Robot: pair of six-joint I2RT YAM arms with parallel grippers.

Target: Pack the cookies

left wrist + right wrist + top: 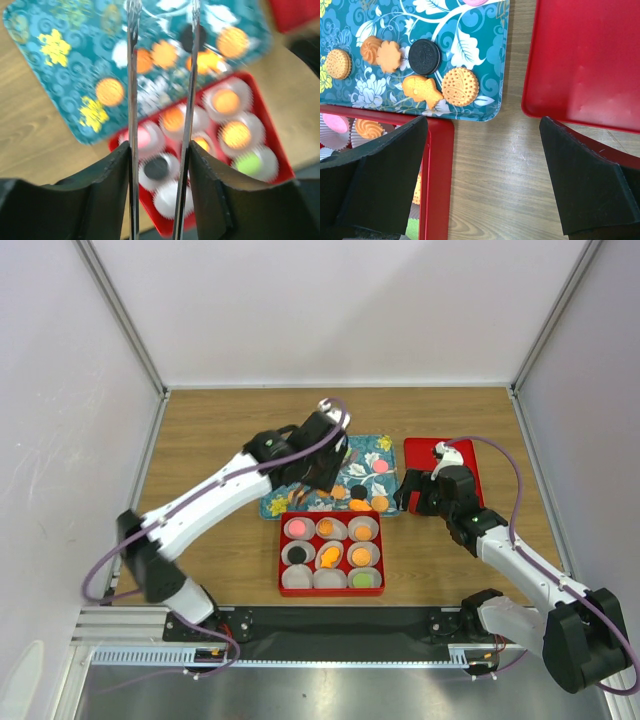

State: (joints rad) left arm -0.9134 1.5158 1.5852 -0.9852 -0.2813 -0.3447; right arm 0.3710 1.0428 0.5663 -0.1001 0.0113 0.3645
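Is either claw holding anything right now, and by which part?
Nothing is held: the left claw and the right claw both stand open, with no cookie or anything else gripped between them.

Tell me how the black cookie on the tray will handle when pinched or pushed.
The black cookie looks flat and rigid, so it probably stays stiff but may crumble if pinched hard. Lying flat on the glossy tray, it likely slides, not rolls.

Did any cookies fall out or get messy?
No, nothing looks wrong. The cookies sit on the teal tray or inside the paper cups in the red box, none on the table. Two cups are just empty.
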